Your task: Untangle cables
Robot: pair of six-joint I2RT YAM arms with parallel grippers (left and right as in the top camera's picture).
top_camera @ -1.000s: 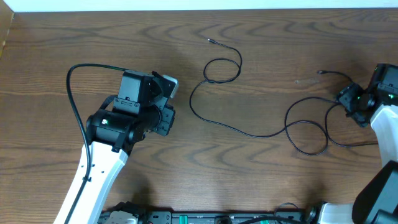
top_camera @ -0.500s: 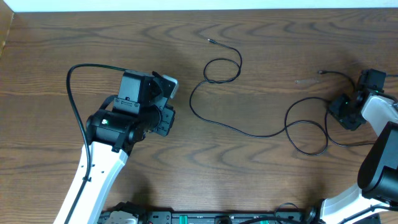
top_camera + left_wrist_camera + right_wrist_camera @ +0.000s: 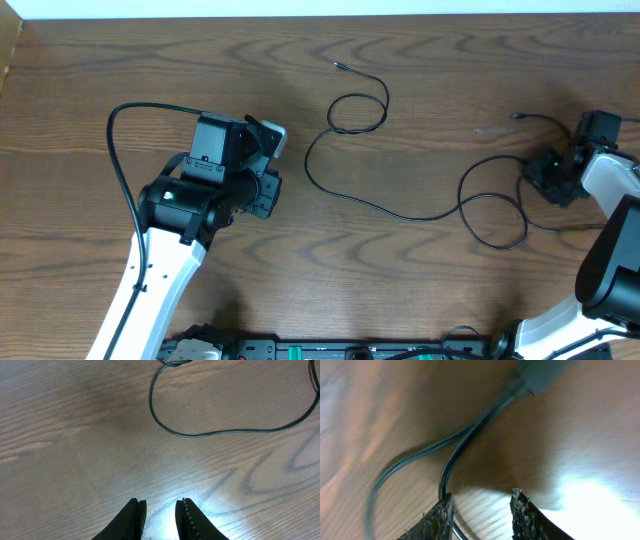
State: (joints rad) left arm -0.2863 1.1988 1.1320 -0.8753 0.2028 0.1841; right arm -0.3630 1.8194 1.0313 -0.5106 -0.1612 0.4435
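The right gripper (image 3: 482, 501) sits low over the cables (image 3: 470, 435) with its jaws partly apart. 1 strand runs right beside 1 finger (nothing clamped). The left gripper (image 3: 160, 506), narrowly parted, holds nothing, and a cable curves well ahead of it.

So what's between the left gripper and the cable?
Nothing: only bare table lies between the left gripper and the cable, as the left wrist view shows.

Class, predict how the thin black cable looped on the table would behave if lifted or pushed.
Probably floppy: the cable lies in loose loops, so it would sag when lifted. Likely light, being very thin. Pushed, it might bend and slide on the smooth table, not roll.
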